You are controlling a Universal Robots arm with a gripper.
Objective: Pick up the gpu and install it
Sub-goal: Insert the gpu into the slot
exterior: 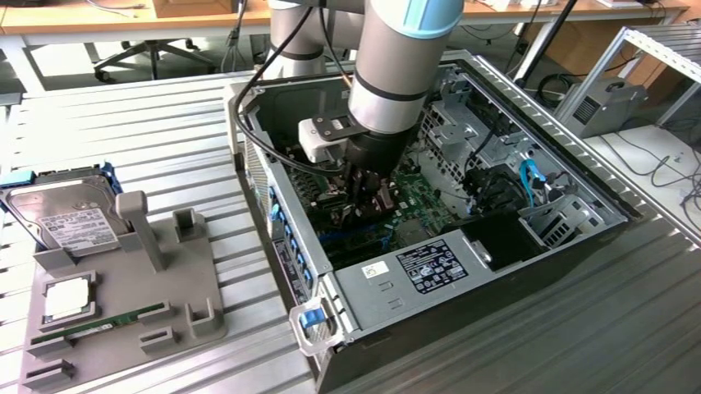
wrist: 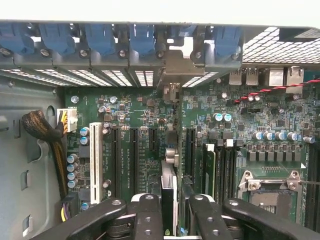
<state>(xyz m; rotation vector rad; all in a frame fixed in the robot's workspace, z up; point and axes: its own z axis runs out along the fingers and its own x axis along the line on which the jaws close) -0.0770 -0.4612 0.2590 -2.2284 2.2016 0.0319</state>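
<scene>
Ribbed metal table (exterior: 131, 123), one open computer case (exterior: 613, 209), one gripper (wrist: 170, 210) clamping one gpu (wrist: 168, 187)

Hard drive (exterior: 68, 220) beside grey fixture (exterior: 131, 308)

Ribbed matt grey metal table (exterior: 131, 131); glossy green motherboard (wrist: 135, 107); matt grey plastic holder (exterior: 121, 328), lower left; blue plastic clips (wrist: 100, 37) along the top edge.
</scene>
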